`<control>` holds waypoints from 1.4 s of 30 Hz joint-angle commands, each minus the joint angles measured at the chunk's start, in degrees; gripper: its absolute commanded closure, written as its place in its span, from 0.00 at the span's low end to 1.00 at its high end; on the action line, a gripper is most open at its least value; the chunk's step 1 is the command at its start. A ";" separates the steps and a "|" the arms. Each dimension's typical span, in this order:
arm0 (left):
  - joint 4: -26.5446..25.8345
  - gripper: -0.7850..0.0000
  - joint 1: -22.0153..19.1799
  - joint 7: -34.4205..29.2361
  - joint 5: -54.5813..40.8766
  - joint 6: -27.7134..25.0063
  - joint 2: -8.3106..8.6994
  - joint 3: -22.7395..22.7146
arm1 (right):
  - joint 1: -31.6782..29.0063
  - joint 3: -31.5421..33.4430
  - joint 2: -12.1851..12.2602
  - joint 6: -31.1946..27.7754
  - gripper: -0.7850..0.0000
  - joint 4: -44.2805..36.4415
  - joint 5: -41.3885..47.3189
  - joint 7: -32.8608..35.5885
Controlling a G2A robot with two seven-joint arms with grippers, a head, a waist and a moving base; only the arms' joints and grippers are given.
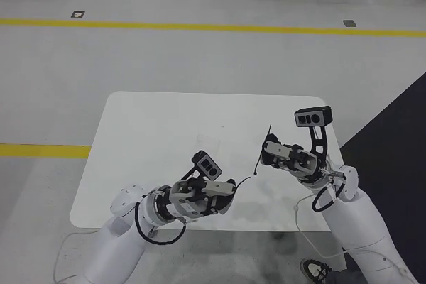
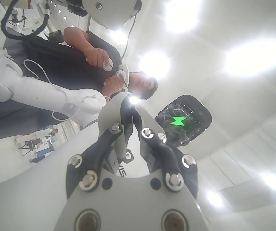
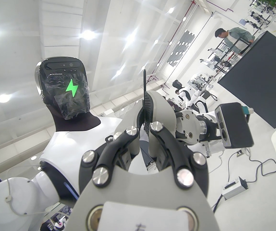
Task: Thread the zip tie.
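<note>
Right end effector (image 1: 268,150): clamped on zip tie (image 1: 258,165), which sticks out both sides, over the table (image 1: 170,135).
Left end effector (image 1: 229,188): fingers together on thin black strand (image 1: 241,182); can't tell if it's the same tie.
Table: one, white, rounded corners.
Floor (image 1: 199,64): grey, two yellow lines (image 1: 199,27).
Dark panel (image 1: 412,121): one, beside right arm.

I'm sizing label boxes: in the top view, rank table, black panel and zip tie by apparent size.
1. Table.
2. Black panel, though cut off by the frame edge.
3. Zip tie, a thin strip.
</note>
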 commanded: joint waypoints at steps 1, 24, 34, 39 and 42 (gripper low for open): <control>0.02 1.00 -0.11 -0.01 -0.20 -0.20 -0.04 -0.06 | 0.05 -0.08 -0.07 0.35 1.00 0.06 -0.51 0.33; 1.48 1.00 0.05 1.03 -4.22 0.26 -0.23 -1.64 | -0.95 5.42 0.40 -21.44 1.00 -3.76 -36.18 -11.95; 1.74 1.00 -0.55 0.97 -2.94 2.39 0.01 -2.43 | -1.21 7.41 1.14 -26.69 1.00 -3.36 -45.63 -17.69; 1.27 1.00 0.70 9.13 -9.55 5.78 -0.43 -1.61 | -0.83 9.31 1.16 -26.69 1.00 -8.19 -52.88 -18.25; -0.51 1.00 2.33 19.71 -15.17 7.97 -0.60 -2.74 | -3.11 10.03 0.92 -26.69 1.00 -14.18 -58.67 -22.29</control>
